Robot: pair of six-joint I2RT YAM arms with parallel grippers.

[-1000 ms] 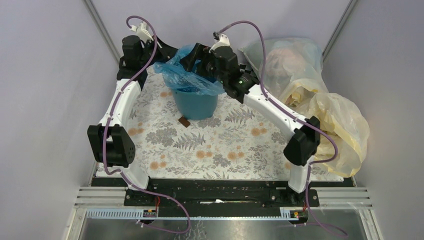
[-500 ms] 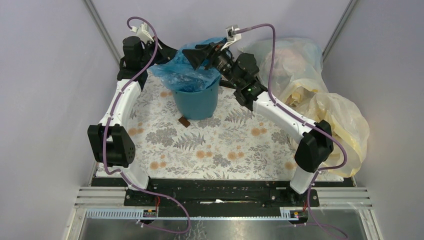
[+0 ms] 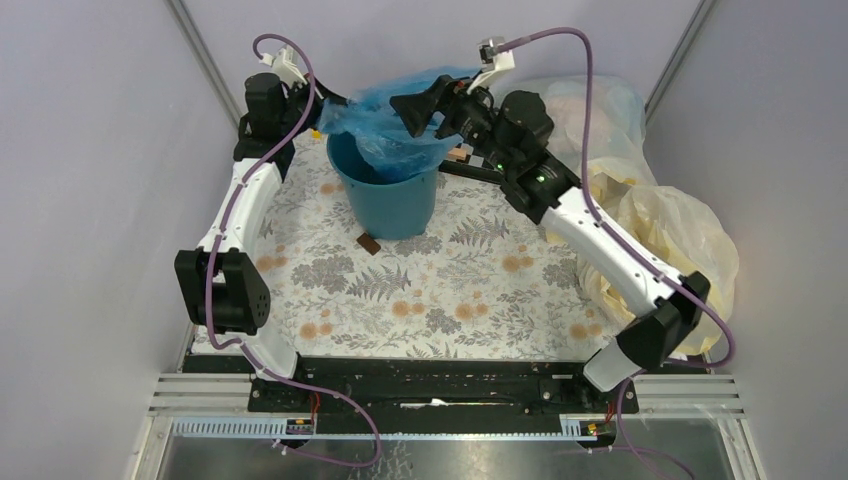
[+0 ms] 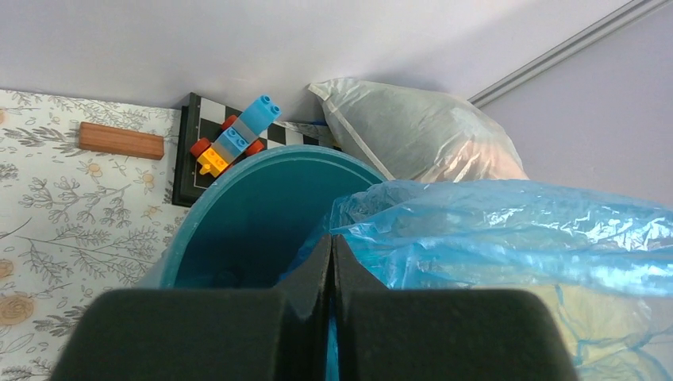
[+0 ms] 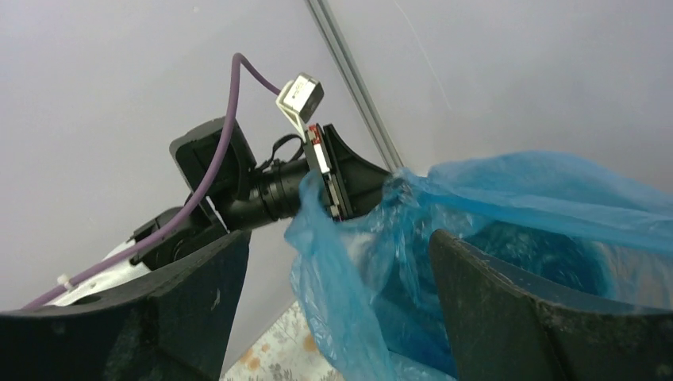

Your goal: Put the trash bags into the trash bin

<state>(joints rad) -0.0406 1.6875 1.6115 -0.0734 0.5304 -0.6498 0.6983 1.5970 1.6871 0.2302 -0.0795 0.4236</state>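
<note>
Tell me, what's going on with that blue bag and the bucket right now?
Left end effector shut on trash bag. Right end effector open, straddling it. Bag spread over trash bin, not fully in.

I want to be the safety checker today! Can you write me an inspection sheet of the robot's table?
Surface: floral tablecloth.
Job's things: blue trash bag held over teal trash bin, lower folds at its mouth.
Clutter: brown block beside bin; toy bricks on checkered board; stuffed clear bag and yellow bags at right.
Grippers: left gripper shut on the bag; right gripper open, bag between its jaws.
Cables: purple cables loop above both arms.
Surroundings: plain grey walls.
</note>
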